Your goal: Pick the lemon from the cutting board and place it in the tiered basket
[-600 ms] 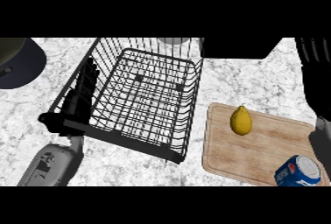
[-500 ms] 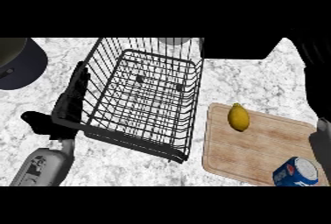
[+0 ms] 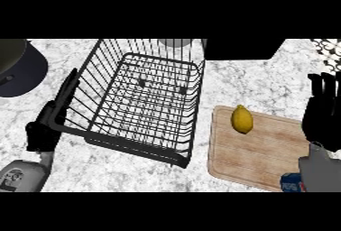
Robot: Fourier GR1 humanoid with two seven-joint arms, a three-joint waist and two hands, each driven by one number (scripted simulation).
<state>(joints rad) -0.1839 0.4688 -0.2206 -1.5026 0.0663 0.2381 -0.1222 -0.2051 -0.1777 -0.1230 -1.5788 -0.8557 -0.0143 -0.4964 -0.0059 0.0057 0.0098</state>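
The lemon (image 3: 241,119) sits on the cutting board (image 3: 256,149); the right robot hand (image 3: 323,108), fingers straight and holding nothing, must reach left and grab it.

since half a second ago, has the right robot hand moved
Yes. The right robot hand has come down along the view's right edge, from beyond the cutting board's far end to level with the lemon, and hasn't touched it yet.
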